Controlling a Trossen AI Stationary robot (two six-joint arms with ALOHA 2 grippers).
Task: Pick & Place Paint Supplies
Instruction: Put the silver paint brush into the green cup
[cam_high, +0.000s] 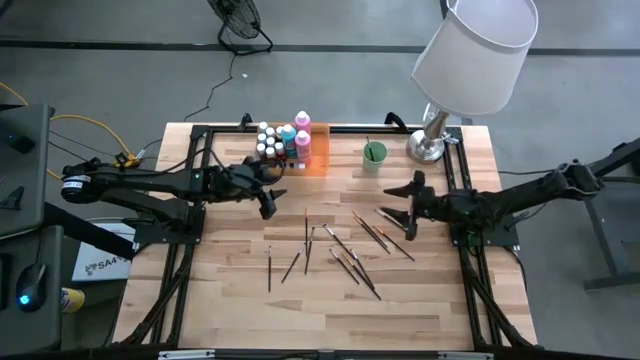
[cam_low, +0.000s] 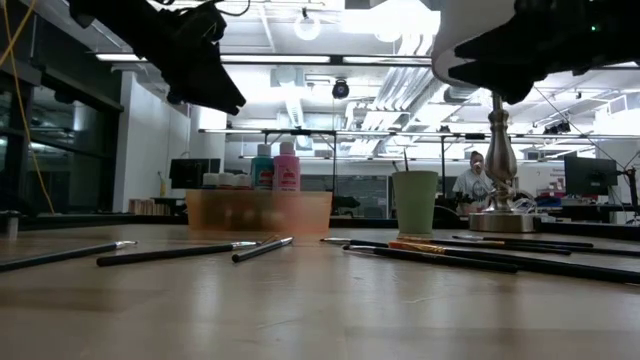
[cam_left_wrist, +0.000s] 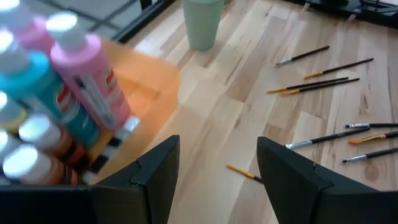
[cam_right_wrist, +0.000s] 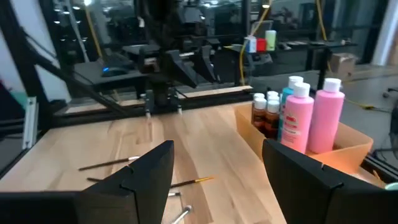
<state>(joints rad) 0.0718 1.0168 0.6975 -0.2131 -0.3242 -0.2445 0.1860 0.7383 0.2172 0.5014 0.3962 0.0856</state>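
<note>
Trouble could come from the thin paintbrushes (cam_high: 340, 250), lying flat and crowded on the table (cam_high: 420, 310): a closing pinch may skid off one or drag a neighbour along, and a low sweep by the left gripper (cam_high: 266, 200) could knock the paint bottles (cam_high: 285, 142) packed in the orange tray (cam_high: 318, 160). That left gripper is held above the wood just beside the tray, jaws well apart, nothing carried. The right gripper (cam_high: 409, 208) is poised over the far right end of the brush scatter, jaws equally wide and empty. The green cup (cam_high: 374, 154) stands beside the tray, near the lamp (cam_high: 470, 60).
</note>
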